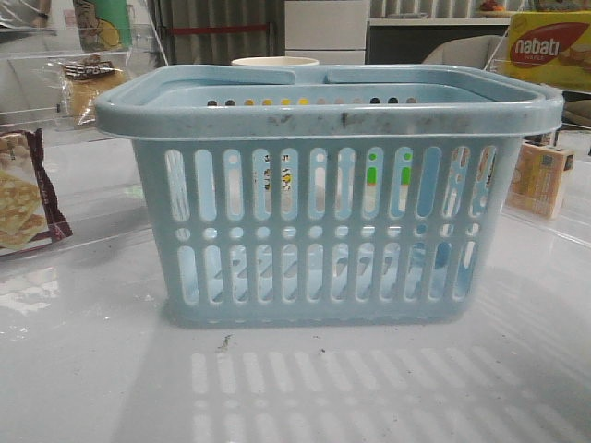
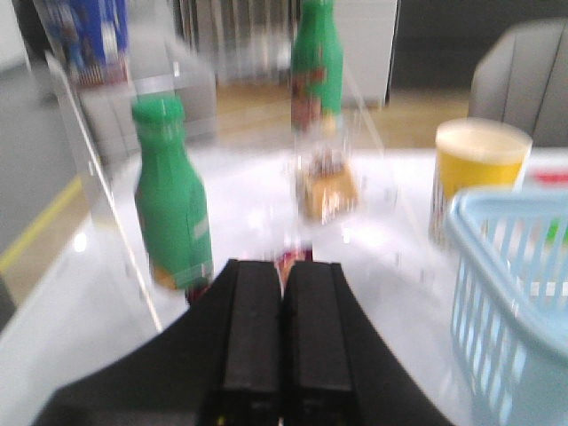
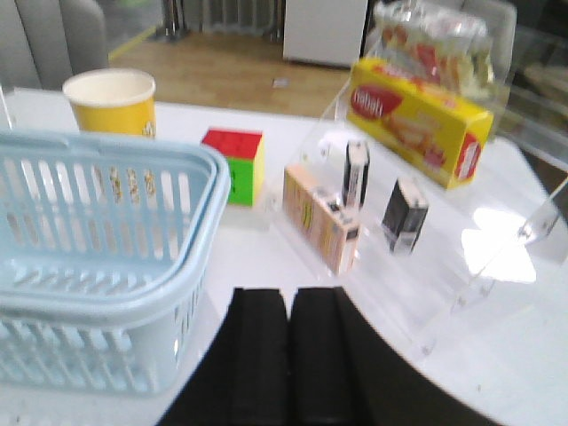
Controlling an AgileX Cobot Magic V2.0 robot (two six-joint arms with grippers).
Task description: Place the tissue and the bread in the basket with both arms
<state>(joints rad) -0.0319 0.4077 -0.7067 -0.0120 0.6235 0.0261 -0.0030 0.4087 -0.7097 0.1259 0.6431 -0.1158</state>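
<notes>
**White table, basket in the middle**

The basket [image 1: 323,221] fills the front view. Only the right wrist view shows the tissue [image 3: 405,216] on a clear shelf; the left shows the bread [image 2: 328,191]. Both grippers [image 2: 282,337] [image 3: 291,355] are pressed together, empty.

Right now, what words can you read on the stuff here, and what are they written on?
"nabati": white letters in a red oval on the yellow box on the right; the smaller print under it is too small to read.
Bread label: dark print, too blurred.
Cracker bag: no letters readable.
Tan carton: print too small.
Green bottles, yellow cup: labels blurred.
Basket: no text.
</notes>
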